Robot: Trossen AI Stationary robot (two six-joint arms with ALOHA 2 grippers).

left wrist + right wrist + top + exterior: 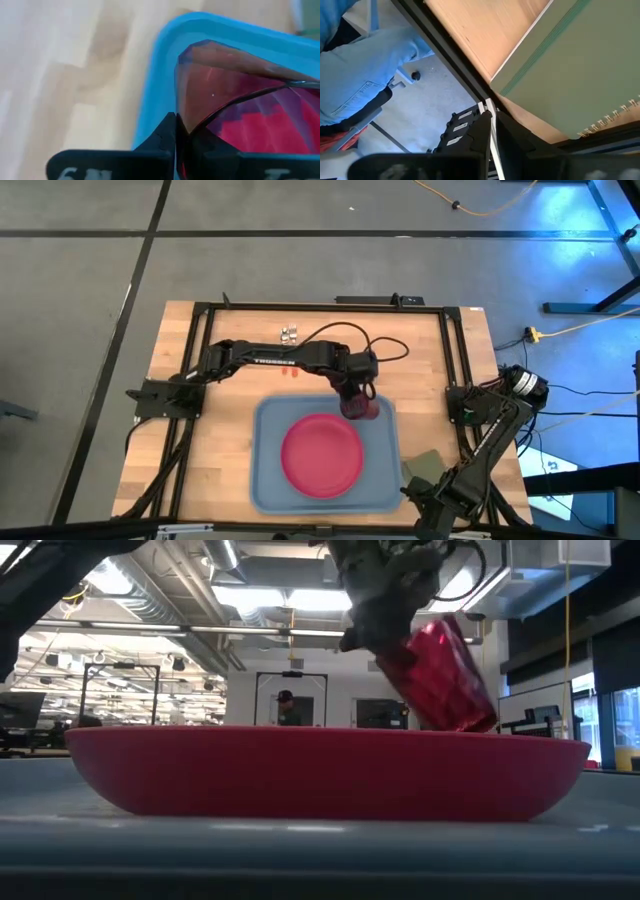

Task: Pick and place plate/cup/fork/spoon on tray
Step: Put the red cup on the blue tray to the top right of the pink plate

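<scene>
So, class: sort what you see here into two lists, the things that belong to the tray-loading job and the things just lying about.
Part of the job:
- tray
- plate, on the tray
- cup, tilted in the left gripper
- utensils, far side of the table

Just lying about:
- green pad beside the tray
- right gripper, waiting there

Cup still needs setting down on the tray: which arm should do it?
Left. The left gripper already holds the cup, tilted, over the tray's far corner beside the plate. The right gripper waits off the tray's side by the green pad.
</scene>
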